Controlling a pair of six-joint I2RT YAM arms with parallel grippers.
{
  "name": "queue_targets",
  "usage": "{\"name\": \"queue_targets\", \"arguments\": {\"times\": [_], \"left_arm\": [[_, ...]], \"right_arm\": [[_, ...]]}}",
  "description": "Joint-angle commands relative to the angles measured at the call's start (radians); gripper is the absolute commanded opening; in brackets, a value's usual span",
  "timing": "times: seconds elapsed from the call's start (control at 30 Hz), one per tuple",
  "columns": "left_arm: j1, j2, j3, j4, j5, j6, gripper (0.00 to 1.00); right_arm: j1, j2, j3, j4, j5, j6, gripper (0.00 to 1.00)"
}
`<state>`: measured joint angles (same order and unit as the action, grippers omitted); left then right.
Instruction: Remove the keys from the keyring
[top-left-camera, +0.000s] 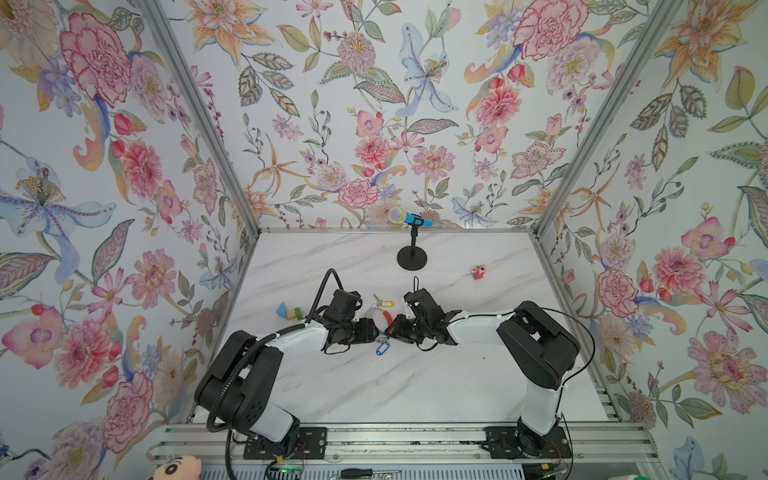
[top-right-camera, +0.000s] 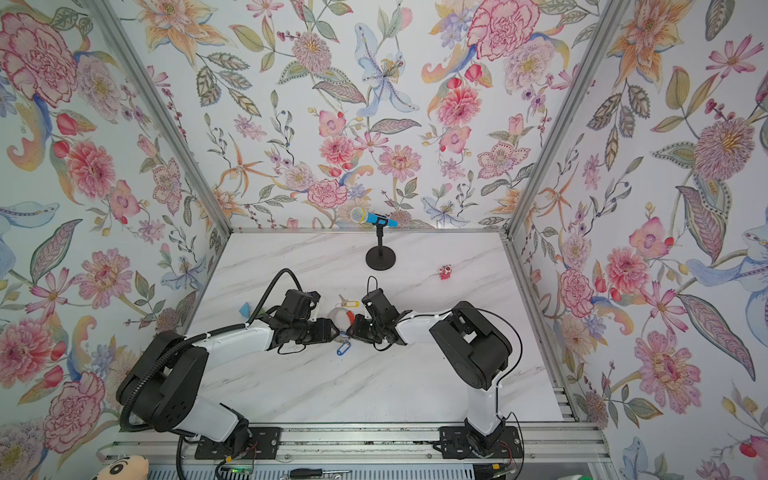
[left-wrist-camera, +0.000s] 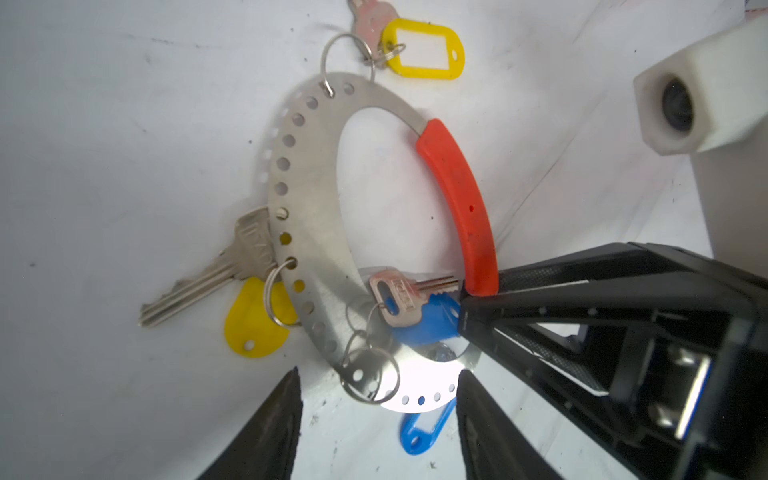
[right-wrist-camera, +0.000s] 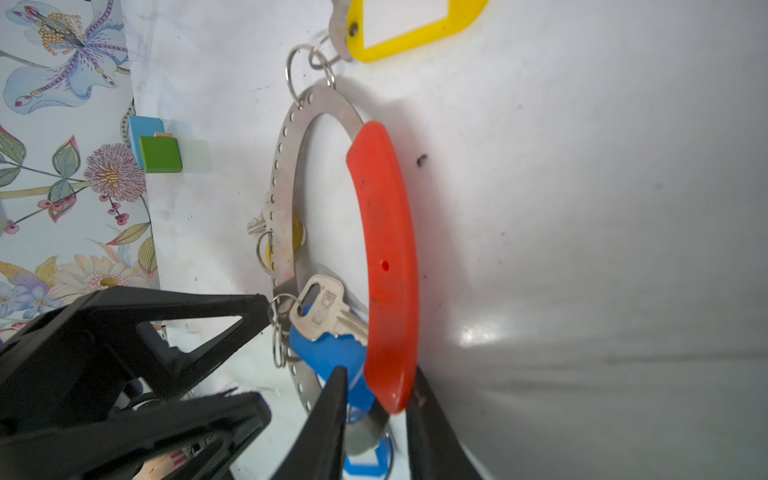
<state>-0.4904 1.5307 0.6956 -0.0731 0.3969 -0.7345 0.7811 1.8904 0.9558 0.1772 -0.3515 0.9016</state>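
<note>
Right tool (right-wrist-camera: 379, 370) tight on keyring (right-wrist-camera: 386, 208) sleeve

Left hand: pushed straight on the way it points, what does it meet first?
Probably the perforated steel band of the keyring, already lying inside the open left hand; the blue-tagged key lies just beyond. Depth is unclear.

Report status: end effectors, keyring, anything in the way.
Left end effector open at keyring. Right end effector shut on its red sleeve. Keys not yet off. Nothing in the way.
</note>
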Motion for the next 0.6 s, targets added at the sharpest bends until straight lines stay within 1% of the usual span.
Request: {"name": "queue_targets", "arguments": {"times": [0.0, 0.1, 0.23, 0.33, 0.4, 0.57], "left_arm": [[-0.002, 0.011, -0.025, 0.073, 0.012, -0.063, 0.62], [-0.003, 0.004, -0.057, 0.122, 0.002, -0.106, 0.62], [-0.007, -0.001, -0.133, 0.308, 0.052, -0.225, 0.61], [-0.008, 0.003, -0.152, 0.382, 0.058, -0.268, 0.60], [-0.010, 0.004, -0.175, 0.459, 0.069, -0.312, 0.58], [-0.009, -0.020, -0.200, 0.581, 0.076, -0.381, 0.54]], "right_arm": [[0.015, 0.001, 0.005, -0.085, 0.020, -0.020, 0.27], [0.018, -0.001, 0.010, -0.099, 0.025, -0.029, 0.27], [0.021, 0.000, 0.012, -0.100, 0.024, -0.031, 0.26], [0.030, 0.007, 0.019, -0.105, 0.024, -0.035, 0.26], [0.036, 0.013, 0.025, -0.121, 0.030, -0.045, 0.25], [0.040, 0.021, 0.033, -0.143, 0.041, -0.057, 0.24]]}}
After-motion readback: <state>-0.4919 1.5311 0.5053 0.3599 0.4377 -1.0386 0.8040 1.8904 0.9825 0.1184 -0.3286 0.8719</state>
